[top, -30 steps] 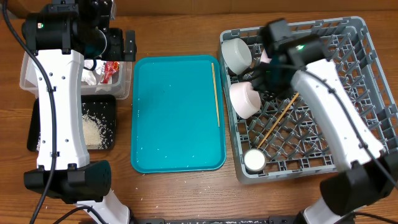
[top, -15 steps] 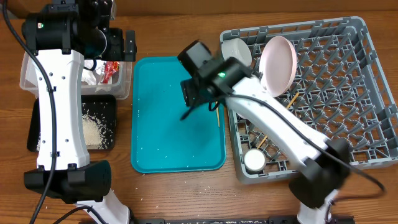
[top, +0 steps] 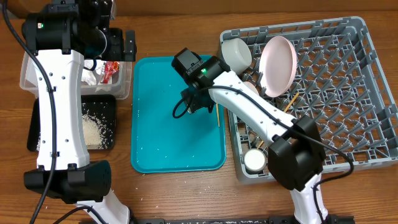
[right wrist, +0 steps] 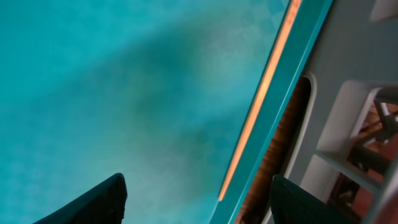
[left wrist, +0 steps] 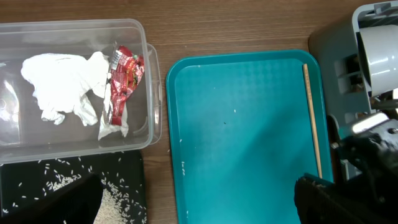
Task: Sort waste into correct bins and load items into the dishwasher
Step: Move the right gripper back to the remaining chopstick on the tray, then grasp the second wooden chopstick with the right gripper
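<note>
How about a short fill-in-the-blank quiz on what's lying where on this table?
1. In the clear tub, the red wrapper lies beside a crumpled white ____.
2. The loose rice sits in the ____ tray.
3. A single wooden ____ lies along the right edge of the teal tray.
Missing words: napkin; black; chopstick.

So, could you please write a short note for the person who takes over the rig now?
Left fingers: open, empty, near the clear tub.
Right fingers: open, empty, over the chopstick on the teal tray.
Done: wrapper and napkin in tub; rice in black tray; pink plate, bowl, cup, second chopstick in rack.
Left: move tray chopstick into rack.
</note>
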Controlling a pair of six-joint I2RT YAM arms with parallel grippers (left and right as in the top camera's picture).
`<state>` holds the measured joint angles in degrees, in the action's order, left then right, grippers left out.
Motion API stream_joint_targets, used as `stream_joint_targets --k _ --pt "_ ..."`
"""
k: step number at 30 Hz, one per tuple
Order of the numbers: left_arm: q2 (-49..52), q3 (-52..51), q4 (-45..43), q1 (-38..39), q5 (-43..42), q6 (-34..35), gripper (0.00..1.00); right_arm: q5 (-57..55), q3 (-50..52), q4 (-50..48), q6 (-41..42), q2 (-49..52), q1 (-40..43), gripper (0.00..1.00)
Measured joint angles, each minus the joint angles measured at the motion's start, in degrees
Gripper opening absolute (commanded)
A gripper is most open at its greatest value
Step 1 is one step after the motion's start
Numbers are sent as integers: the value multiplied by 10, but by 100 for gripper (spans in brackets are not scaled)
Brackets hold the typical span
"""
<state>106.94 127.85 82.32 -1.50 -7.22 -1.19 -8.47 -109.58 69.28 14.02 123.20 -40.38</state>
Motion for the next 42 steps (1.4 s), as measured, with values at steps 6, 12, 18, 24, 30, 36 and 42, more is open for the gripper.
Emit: stream_joint_targets --k 6,12,18,24,30,36,42 --pt "0 0 0 0 0 0 100 -10 0 -1 -8 40 14 74" --pt "0 0 0 0 0 0 100 -14 0 -12 -57 83 18 74" --pt "0 0 0 0 0 0 100 11 0 -25 -74 97 20 74" --pt "0 0 0 0 0 0 100 36 0 -26 -70 97 25 74" --pt "0 0 0 0 0 0 100 42 0 -27 -67 99 42 74" --pt "0 0 0 0 0 0 100 53 -4 -31 -67 112 47 73" --pt "0 0 0 0 0 0 100 57 -9 -17 -66 118 46 47"
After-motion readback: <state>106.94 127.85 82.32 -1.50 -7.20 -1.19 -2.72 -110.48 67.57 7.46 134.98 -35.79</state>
